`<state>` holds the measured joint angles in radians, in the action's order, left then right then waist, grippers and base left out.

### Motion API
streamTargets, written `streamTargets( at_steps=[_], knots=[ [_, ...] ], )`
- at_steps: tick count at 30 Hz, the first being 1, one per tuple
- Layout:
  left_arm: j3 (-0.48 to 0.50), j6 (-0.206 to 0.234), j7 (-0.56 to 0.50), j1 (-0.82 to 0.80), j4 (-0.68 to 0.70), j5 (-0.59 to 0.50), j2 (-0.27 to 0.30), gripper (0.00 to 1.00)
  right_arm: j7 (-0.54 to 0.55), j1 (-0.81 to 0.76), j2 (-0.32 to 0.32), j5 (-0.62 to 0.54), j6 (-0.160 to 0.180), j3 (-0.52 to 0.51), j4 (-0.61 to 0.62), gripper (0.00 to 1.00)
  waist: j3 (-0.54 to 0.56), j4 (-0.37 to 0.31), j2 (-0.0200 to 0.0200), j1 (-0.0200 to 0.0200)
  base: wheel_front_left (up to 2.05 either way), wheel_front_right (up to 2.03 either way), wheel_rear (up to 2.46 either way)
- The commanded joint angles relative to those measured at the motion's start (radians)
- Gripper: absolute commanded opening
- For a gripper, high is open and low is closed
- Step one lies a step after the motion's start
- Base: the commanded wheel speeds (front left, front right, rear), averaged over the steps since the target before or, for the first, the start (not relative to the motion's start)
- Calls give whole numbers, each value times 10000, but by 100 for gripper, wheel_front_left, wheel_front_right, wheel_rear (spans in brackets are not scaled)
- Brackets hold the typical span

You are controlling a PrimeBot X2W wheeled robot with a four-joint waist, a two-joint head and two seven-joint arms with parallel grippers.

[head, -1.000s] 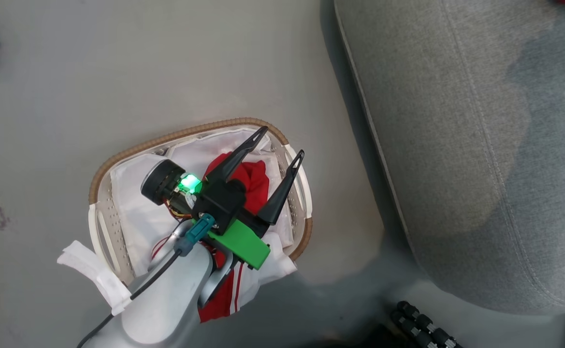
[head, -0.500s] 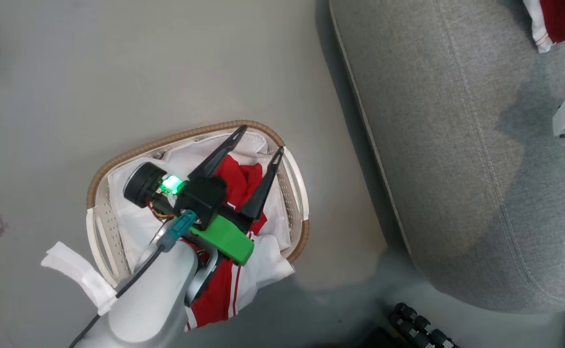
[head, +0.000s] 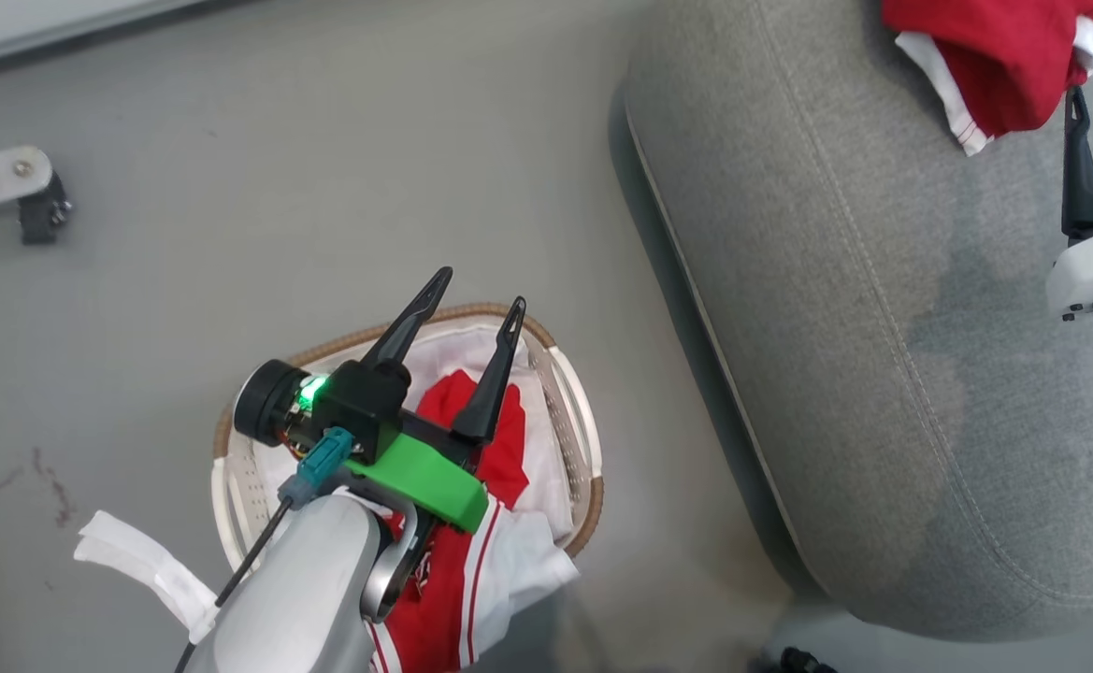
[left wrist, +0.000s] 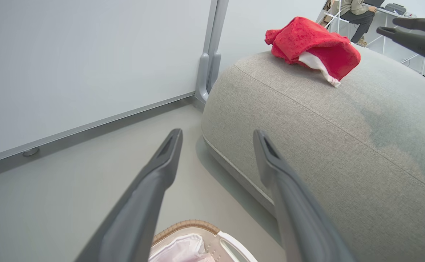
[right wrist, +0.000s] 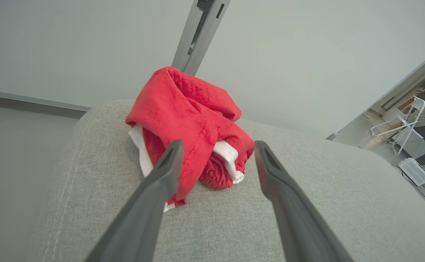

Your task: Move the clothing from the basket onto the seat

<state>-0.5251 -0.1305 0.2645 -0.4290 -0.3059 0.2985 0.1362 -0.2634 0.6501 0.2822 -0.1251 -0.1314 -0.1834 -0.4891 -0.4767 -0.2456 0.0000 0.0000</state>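
**A:** So where does the clothing sit right now? We count two spots. One crumpled red garment (head: 995, 56) with white trim lies on top of the seat (head: 836, 327), up at the far end in the head view. More red clothing (head: 499, 449) is down in the basket (head: 593, 495), on the white liner (head: 453, 350). A red piece with white stripes (head: 443, 608) hangs out over the basket's near rim.

**B:** Yep, same here. The basket stands on the grey floor (head: 228, 234) beside the seat, with a strip of floor between them. There's also a white strip of fabric (head: 135, 570) on the floor on the basket's other side.

**A:** And the end effectors? We've got the left end effector (head: 481, 286) hanging over the basket, its two dark fingers spread wide with nothing between them. In its own wrist view the fingers point out past the basket's far rim toward the seat.

**B:** The right end effector (right wrist: 218, 143) is spread wide too, and it's empty. It's above the seat with its fingers aimed at the red garment, which rests on the cushion just past the tips. From the left wrist view we can see a gap between those fingers and the red heap, so it's released and not grasping anything.
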Motion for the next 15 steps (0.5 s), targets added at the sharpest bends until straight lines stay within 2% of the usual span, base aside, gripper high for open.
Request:
streamTargets(
  at_steps=[1,6,15],
  knots=[
    [132,-4,-3,240,12,58,-68,100,-21,-14,79,83,14,106,59,100,935,337,0,0,0,0,0],
    [761,-2,-2,651,41,221,-334,100,-23,88,11,294,14,561,-4,100,1795,786,0,0,0,0,0],
    [2725,-2,-3,1947,162,221,-563,100,-21,-535,-1082,929,14,1274,165,100,2783,1525,0,0,0,0,0]
  ],
)
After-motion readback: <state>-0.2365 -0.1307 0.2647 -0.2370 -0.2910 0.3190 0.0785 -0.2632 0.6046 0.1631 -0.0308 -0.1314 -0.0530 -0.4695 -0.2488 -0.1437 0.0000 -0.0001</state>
